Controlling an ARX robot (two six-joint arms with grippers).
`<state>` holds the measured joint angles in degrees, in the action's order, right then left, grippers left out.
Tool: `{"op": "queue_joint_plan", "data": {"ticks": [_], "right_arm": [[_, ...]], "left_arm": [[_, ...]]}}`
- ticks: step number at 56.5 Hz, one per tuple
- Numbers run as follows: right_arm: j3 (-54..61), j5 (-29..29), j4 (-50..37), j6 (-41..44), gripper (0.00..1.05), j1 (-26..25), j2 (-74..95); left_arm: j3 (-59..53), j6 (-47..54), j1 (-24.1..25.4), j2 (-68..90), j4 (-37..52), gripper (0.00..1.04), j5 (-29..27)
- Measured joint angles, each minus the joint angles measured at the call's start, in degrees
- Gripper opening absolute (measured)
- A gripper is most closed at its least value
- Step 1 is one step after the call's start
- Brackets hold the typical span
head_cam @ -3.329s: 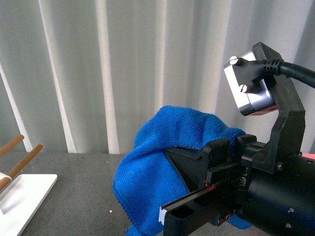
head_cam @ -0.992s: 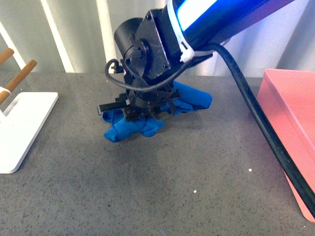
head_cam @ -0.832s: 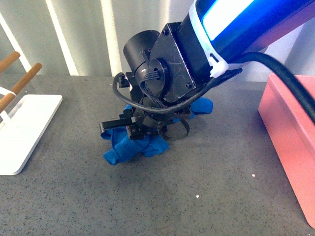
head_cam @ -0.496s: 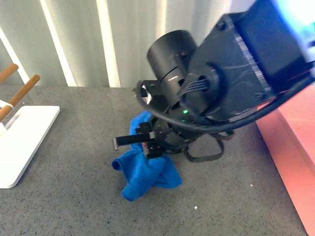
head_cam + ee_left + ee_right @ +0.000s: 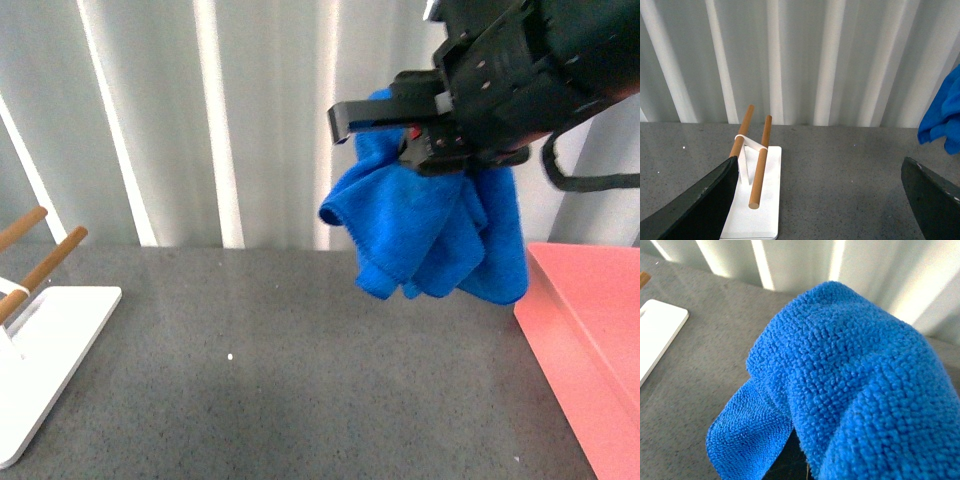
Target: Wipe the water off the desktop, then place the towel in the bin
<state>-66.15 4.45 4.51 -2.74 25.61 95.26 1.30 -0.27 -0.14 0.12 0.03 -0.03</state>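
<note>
nearest you, the desktop [image 5: 300, 380] runs out under the lower edge of the front view, so its near rim is cut off. at the near left the white stand [image 5: 45, 350] shows only in part there. its wooden pegs [image 5: 45, 262] leave the frame at the left. the left wrist view shows the whole stand [image 5: 762, 200].

in that same view the left gripper [image 5: 819, 167] is spread wide with nothing between its jaws. only the two dark fingers [image 5: 695, 205] show, clipped by the lower corners.

at the near right, the bin [image 5: 590, 340] is cut by the right and lower edges. you see one pink wall and a strip of the inside, and the rest is out of frame.

further back and higher, the right gripper [image 5: 420, 130] is clamped on the top folds of the towel [image 5: 440, 235]. the towel hangs free above the desktop, just left of the bin's wall and not over its opening. the arm behind the gripper is cropped by the top and right edges.

in the right wrist view the towel [image 5: 850, 380] fills most of the frame and hides the fingers, leaving only a dark scrap beneath it.

farthest back hangs a pale ribbed wall [image 5: 200, 120].
</note>
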Motion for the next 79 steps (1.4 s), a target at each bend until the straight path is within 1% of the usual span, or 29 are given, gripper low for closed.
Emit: {"op": "queue_joint_plan", "data": {"ticks": [3, 8, 10, 17, 21, 23, 26, 29, 41, 47, 54, 68, 79], "right_arm": [[-0.79, 2.6, 2.12, -0.09, 0.05, -0.57, -2.21], [-1.77, 9.4, 5.86, 0.57, 0.05, -1.51, -5.66], [-2.05, 12.52, 7.54, 1.18, 0.05, -2.21, -7.3], [-4.04, 19.74, 13.75, 2.45, 0.05, -4.96, -11.08], [-5.9, 22.01, 18.45, 2.08, 0.05, -7.26, -12.37], [-7.26, 22.73, 22.21, 1.44, 0.05, -9.07, -12.92], [-8.37, 22.73, 26.56, 0.46, 0.05, -11.52, -13.27], [-8.57, 22.97, 29.14, 0.15, 0.05, -14.01, -13.44], [-5.31, 23.63, 27.78, 3.67, 0.05, -23.98, -13.29], [-2.89, 23.56, 27.5, 4.63, 0.05, -27.58, -12.79], [-0.94, 20.39, 26.62, 4.61, 0.05, -28.3, -11.87], [1.4, 16.26, 23.12, 4.22, 0.05, -26.38, -9.29], [4.85, 15.34, 20.46, 3.74, 0.05, -26.84, -7.8]], "left_arm": [[0.0, 0.0, 0.0, 0.0, 0.0, 0.98, 0.0], [0.0, 0.0, 0.0, 0.0, 0.0, 0.98, 0.0], [0.0, 0.0, 0.0, 0.0, 0.0, 0.98, 0.0], [0.0, 0.0, 0.0, 0.0, 0.0, 0.98, 0.02], [0.0, 0.0, 0.0, 0.0, 0.0, 0.98, 0.0], [0.0, 0.0, 0.0, 0.0, 0.0, 0.98, 0.0], [0.0, 0.0, 0.0, 0.0, 0.0, 0.98, 0.0], [0.0, 0.0, 0.0, 0.0, 0.0, 0.98, 0.02], [0.0, 0.0, 0.0, 0.0, 0.0, 0.98, 0.0], [0.0, 0.0, 0.0, 0.0, 0.0, 0.98, 0.0], [0.0, 0.0, 0.0, 0.0, 0.0, 0.98, 0.02], [0.0, 0.0, 0.0, 0.0, 0.0, 0.98, 0.0], [0.0, 0.0, 0.0, 0.0, 0.0, 0.98, 0.02]]}}
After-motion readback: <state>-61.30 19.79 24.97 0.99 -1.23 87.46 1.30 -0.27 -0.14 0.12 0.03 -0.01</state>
